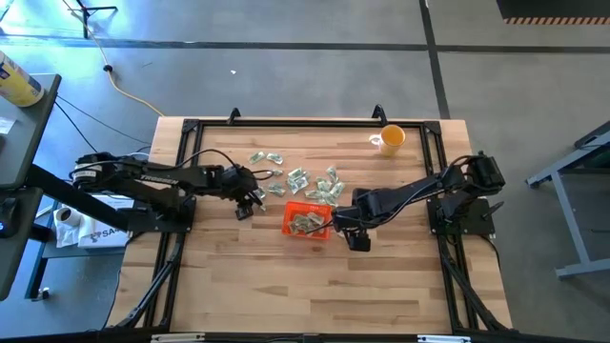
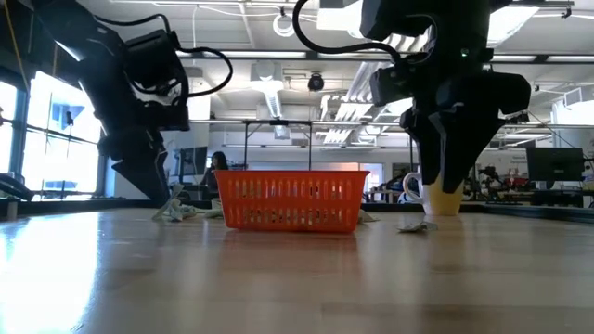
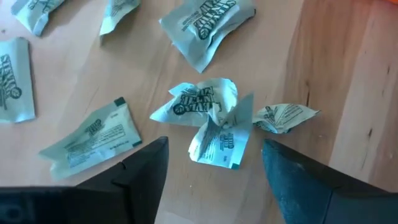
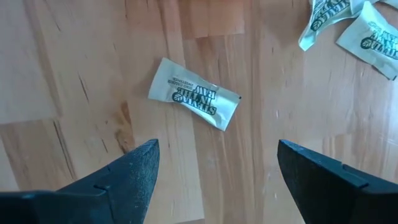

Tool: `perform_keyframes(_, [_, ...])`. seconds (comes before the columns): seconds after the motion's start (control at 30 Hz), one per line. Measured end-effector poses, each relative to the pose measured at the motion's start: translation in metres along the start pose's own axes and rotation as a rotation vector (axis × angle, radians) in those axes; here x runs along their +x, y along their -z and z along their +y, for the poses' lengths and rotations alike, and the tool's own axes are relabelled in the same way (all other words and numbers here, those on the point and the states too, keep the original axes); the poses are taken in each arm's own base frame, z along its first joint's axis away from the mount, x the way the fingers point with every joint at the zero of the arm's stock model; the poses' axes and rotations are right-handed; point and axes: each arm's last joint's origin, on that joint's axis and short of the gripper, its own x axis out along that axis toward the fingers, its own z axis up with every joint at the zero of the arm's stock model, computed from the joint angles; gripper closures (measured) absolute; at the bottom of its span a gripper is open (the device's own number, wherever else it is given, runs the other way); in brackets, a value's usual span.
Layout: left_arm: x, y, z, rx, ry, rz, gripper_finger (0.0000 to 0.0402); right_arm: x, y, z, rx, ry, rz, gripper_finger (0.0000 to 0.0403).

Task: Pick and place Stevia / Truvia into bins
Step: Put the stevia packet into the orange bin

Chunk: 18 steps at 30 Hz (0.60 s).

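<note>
The wooden counter (image 1: 248, 276) fills the lower middle of the high view, framed by a dark rail. Both dark arms reach inward from opposite sides toward its middle. The orange bin (image 1: 307, 220) sits near the centre of the counter, with several pale sachets already lying inside it; in the low view it stands flat on the wood between the two arms. A yellow-orange cup (image 1: 390, 139) stands well apart, near the far right corner.

The left end effector (image 1: 250, 197) hangs just left of the bin, over the left edge of the scattered sachets (image 1: 303, 179), which lie on the counter just beyond the bin. In the left wrist view its fingers (image 3: 142, 176) are spread wide, pinching nothing, and a crumpled cluster of sachets (image 3: 211, 121) lies on the wood between them, with flatter ones scattered around it.

The right end effector (image 1: 355, 232) hangs at the bin's right side. In the right wrist view its fingers (image 4: 134, 171) are likewise spread and empty, and a single flat sachet (image 4: 193, 93) lies on the bare wood ahead of them, apart from a few more near the picture's corner.
</note>
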Motion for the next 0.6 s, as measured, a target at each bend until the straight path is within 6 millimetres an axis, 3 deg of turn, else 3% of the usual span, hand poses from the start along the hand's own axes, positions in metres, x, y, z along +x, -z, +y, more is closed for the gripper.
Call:
perform_keyframes(0.13, [0.006, 0.001, -0.001, 0.019, 0.005, 0.024, 0.011, 0.0, 0.0, 0.0, 0.0, 0.011, -0.004, 0.0087])
perform_keyframes(0.33, [0.022, -0.002, -0.003, 0.07, -0.014, 0.029, 0.015, 0.0, 0.0, -0.001, 0.002, 0.016, -0.007, 0.0087])
perform_keyframes(0.47, [0.025, -0.004, -0.002, 0.068, -0.04, 0.012, 0.02, 0.0, 0.0, -0.001, 0.018, 0.016, -0.005, 0.0087])
perform_keyframes(0.6, [0.021, -0.001, -0.001, 0.073, -0.066, 0.039, 0.0278, 0.0, 0.0, -0.001, 0.018, 0.018, 0.001, 0.0087])
